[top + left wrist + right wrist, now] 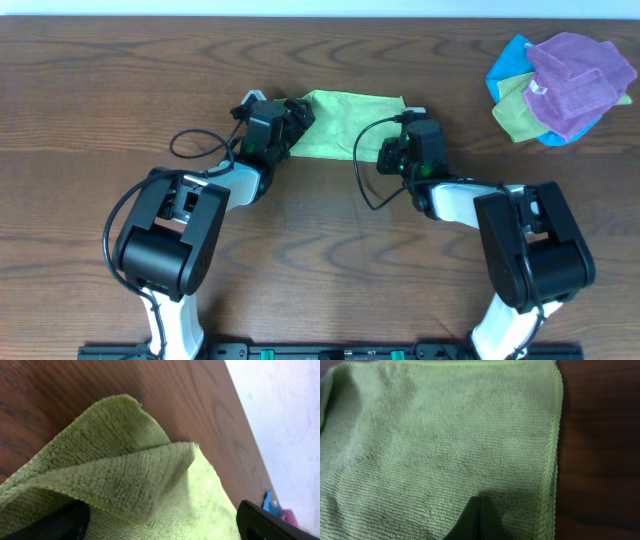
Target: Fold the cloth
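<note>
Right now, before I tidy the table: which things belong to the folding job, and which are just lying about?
Job: green cloth; left fingers and right fingers at its edges.
Lying about: pile of blue, green and purple cloths at the far right, untouched.

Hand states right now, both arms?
Left hand: open, straddling the cloth.
Right hand: closed on the cloth.
</note>
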Robot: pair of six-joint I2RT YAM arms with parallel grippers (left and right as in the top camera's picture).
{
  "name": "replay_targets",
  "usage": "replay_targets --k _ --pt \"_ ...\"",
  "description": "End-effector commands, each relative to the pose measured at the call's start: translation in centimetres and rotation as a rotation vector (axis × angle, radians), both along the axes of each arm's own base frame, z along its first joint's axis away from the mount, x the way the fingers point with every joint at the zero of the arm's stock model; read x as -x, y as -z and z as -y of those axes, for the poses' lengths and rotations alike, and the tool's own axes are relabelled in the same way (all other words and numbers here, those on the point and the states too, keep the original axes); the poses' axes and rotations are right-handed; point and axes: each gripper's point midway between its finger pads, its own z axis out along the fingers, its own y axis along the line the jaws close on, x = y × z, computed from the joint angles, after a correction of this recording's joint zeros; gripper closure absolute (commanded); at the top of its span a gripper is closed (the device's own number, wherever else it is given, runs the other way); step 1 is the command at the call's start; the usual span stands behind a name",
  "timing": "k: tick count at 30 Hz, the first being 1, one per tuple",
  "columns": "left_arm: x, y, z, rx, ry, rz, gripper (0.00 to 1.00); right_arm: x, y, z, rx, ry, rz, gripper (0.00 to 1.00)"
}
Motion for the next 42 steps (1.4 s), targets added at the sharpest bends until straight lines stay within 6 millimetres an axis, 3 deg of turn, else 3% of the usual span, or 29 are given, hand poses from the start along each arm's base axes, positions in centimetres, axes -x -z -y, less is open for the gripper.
replay_targets --k 1,5,11,22,27,30,34,37,42 --pt "-0.5 0.4 -0.5 0.017 -0.052 -0.005 0.05 0.4 1.4 0.0 0.028 -0.006 -0.041 0.99" --pt "-1.1 -0.5 -0.2 0.038 -0.049 0.021 0.05 1.7 3.8 0.4 0.051 -0.007 -0.124 0.99" --pt "-2.1 -2.0 0.5 0.068 -0.036 0.049 0.05 1.5 3.7 0.3 0.047 -0.006 -0.113 0.98" --pt "-3.3 -2.5 -2.1 0.013 -0.166 0.086 0.05 1.6 3.7 0.3 0.045 -0.009 -0.117 0.99" --pt "-3.5 -3.2 -1.3 0.079 -0.083 0.087 0.05 1.7 3.7 -0.2 0.026 -0.028 -0.118 0.99" --pt "-2.8 -3.6 0.2 0.145 0.092 0.064 0.05 1.5 3.4 -0.4 0.017 -0.036 -0.111 0.99" --pt "-0.5 -1.4 -0.9 0.138 0.206 -0.075 0.04 1.2 2.7 -1.3 -0.017 -0.066 -0.101 0.99" --pt "1.2 -0.8 -1.5 0.162 0.305 -0.139 0.05 0.6 1.0 -2.6 -0.071 -0.116 -0.073 0.99" --pt "1.3 -0.8 -1.8 0.164 0.313 -0.143 0.04 0.3 -0.3 -3.1 -0.088 -0.129 -0.051 0.99"
